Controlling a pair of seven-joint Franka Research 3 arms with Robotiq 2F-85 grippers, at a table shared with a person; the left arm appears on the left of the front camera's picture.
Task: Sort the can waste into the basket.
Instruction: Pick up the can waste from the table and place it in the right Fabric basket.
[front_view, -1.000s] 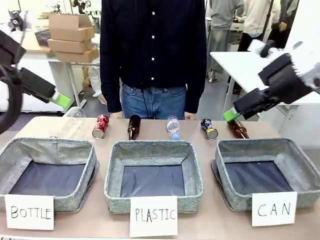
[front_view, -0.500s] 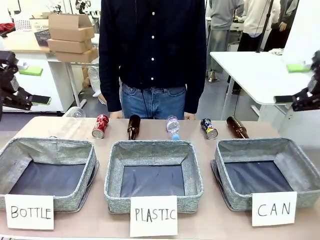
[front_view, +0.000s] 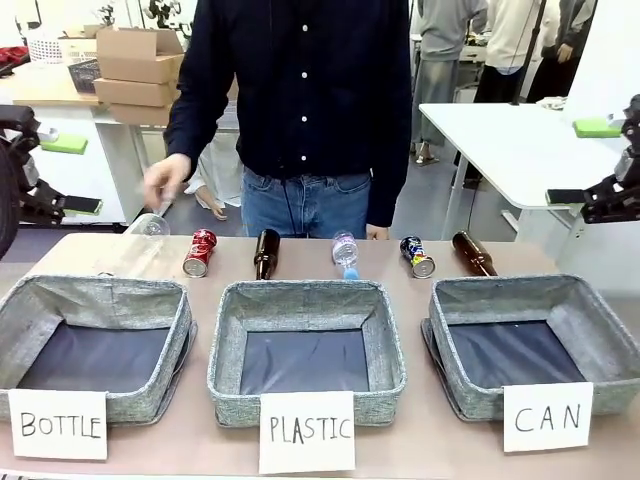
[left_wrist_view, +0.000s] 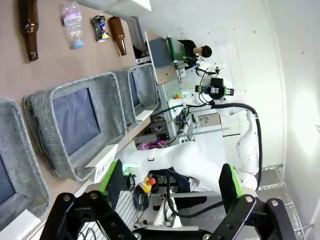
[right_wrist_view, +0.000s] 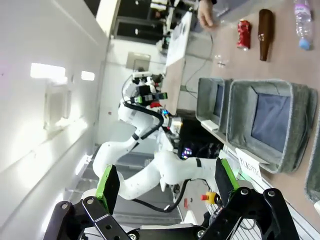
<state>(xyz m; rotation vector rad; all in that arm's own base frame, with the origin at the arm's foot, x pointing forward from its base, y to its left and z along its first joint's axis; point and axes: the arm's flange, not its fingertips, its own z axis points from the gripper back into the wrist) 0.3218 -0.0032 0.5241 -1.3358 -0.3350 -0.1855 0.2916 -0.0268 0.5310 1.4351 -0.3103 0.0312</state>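
The left tool (left_wrist_view: 171, 182) stands wide open, its two green-padded fingers far apart, and it holds nothing. The right tool (right_wrist_view: 165, 182) is open in the same way and also holds nothing. On the tabletop (front_view: 417, 310) the red crushed metal can (front_view: 200, 252) lies at the far side, near the person's hand (front_view: 165, 180). The dark blue crushed can (front_view: 418, 257) lies just behind the grey woven-fabric basket (front_view: 505, 287) fronted by the white "CAN" card (front_view: 547, 417), beside a brown glass bottle (front_view: 474, 253). Both cans are outside the basket.
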